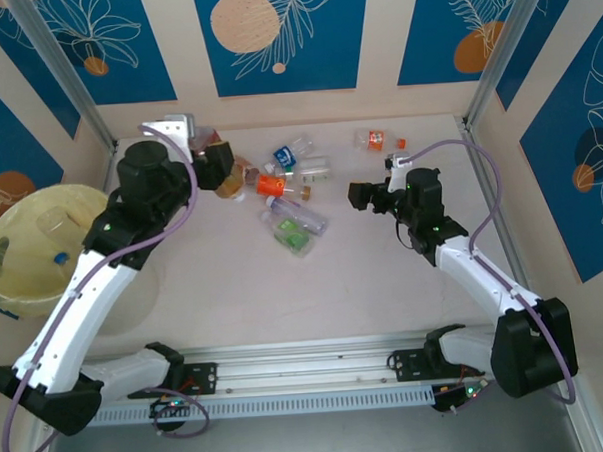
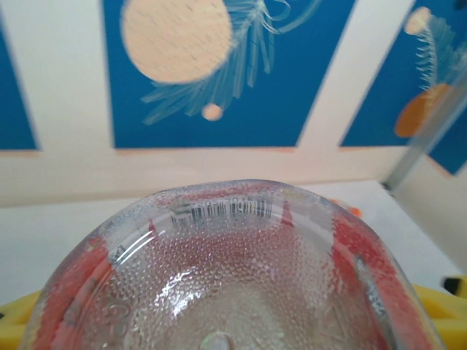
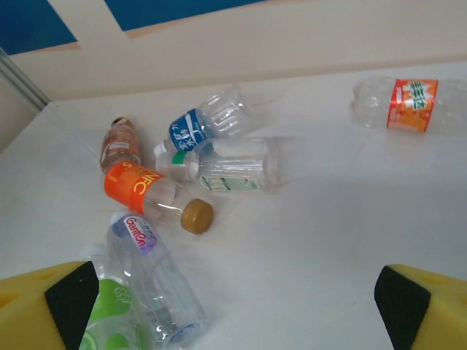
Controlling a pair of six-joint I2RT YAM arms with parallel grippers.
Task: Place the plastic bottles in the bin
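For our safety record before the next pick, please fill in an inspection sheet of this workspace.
Surface: pale table, no spills seen.
Job's things: cluster of six bottles mid-table; one orange-labelled bottle apart; bin at the left, at least one bottle inside.
Clutter: none seen.
Grippers: left gripper shut on a red-labelled bottle; right gripper open, holding nothing.
Cables: purple cable along each arm, in loose loops.
Surroundings: blue leaf-patterned walls, metal posts.
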